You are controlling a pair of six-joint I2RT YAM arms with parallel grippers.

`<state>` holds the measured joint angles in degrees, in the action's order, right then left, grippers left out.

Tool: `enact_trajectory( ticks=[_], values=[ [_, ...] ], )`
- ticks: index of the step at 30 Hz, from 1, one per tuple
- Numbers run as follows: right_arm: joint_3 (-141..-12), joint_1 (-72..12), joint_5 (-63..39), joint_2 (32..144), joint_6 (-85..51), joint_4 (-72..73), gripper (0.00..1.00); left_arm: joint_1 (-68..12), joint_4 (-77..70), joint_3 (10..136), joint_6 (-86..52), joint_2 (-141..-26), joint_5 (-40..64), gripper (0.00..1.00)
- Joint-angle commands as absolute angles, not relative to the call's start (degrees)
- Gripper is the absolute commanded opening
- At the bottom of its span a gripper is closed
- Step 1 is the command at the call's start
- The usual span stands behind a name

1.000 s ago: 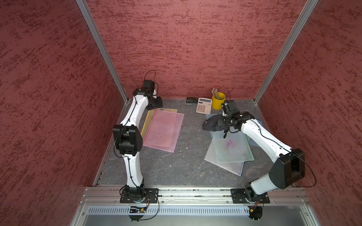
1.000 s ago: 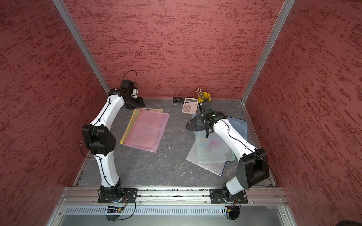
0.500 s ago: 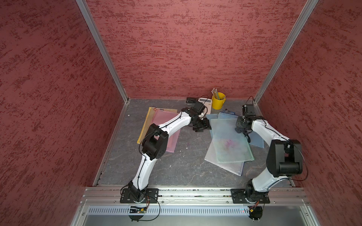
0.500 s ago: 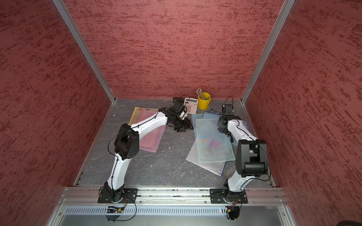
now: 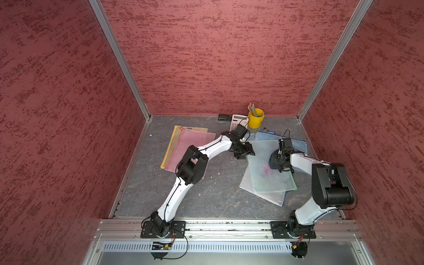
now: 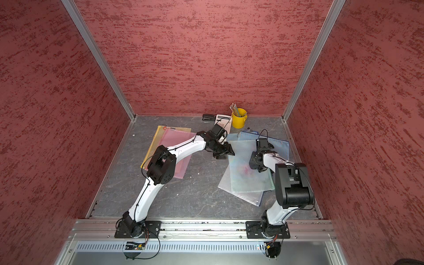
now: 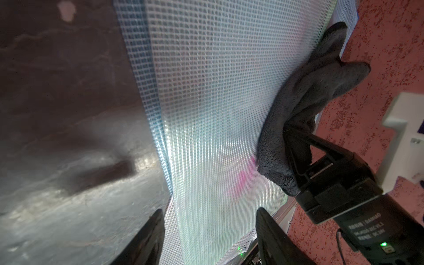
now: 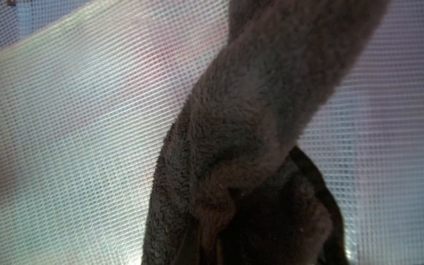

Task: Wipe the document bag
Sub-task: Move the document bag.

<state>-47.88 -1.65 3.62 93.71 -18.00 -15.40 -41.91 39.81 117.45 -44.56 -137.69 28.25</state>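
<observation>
In both top views the document bag (image 5: 268,183), a translucent green mesh pouch, lies topmost on a fanned stack (image 5: 268,197) of similar pouches right of centre. Its near corners point toward the lower frame edge on the grey surface (image 5: 206,195). Just above its middle, the right gripper (image 5: 276,161) is clamped on a dark grey cloth (image 7: 305,91), which rests on the mesh and touches a pink stain (image 7: 242,181). Further up and left, the left gripper (image 5: 246,153) stands with jaws parted at the bag's left edge; whether it presses the bag cannot be determined. For an effective stroke, hold the cloth flat against the mesh, travel across the stain with steady downward pressure, and brace the edge so the bag does not slide over the stack. Beyond, near the back wall, a yellow cup (image 5: 255,119) of pencils stands clear of the stroke.
</observation>
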Motion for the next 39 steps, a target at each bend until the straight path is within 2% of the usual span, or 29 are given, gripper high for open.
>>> enact_trajectory(
  ticks=[1, 8, 15, 20, 26, 32, 35, 39],
  values=[
    [-44.66, -3.07, -2.83, 93.51, -20.63, -15.76, 0.00, -42.22, 41.23, 118.44, -43.41, -139.22, 26.15, 0.64],
    [-43.89, -6.01, -3.94, 93.85, -21.75, -16.26, 0.00, -42.63, 43.02, 118.63, -41.93, -141.62, 22.33, 0.64],
    [-43.38, -8.78, -4.22, 95.09, -22.98, -15.99, 0.00, -43.06, 39.76, 118.87, -43.04, -143.91, 23.99, 0.61],
    [-43.37, -9.04, -4.07, 95.27, -23.35, -15.99, 0.00, -42.83, 37.13, 115.76, -43.88, -142.49, 24.87, 0.47],
    [-43.69, -9.03, -4.29, 96.43, -23.19, -16.15, 0.00, -40.90, 26.29, 105.43, -47.03, -136.12, 26.15, 0.22],
    [-46.45, -9.05, -3.39, 96.66, -21.89, -18.00, 0.00, -40.67, 27.07, 108.84, -44.60, -135.69, 28.30, 0.03],
    [-50.65, -9.01, -1.78, 93.95, -20.38, -21.72, 0.00, -40.29, 30.97, 109.20, -42.64, -133.42, 27.59, 0.00],
    [-58.97, -9.15, -0.97, 88.95, -18.27, -28.20, 0.00, -38.79, 35.08, 103.25, -40.44, -126.09, 26.13, 0.00]
  ],
)
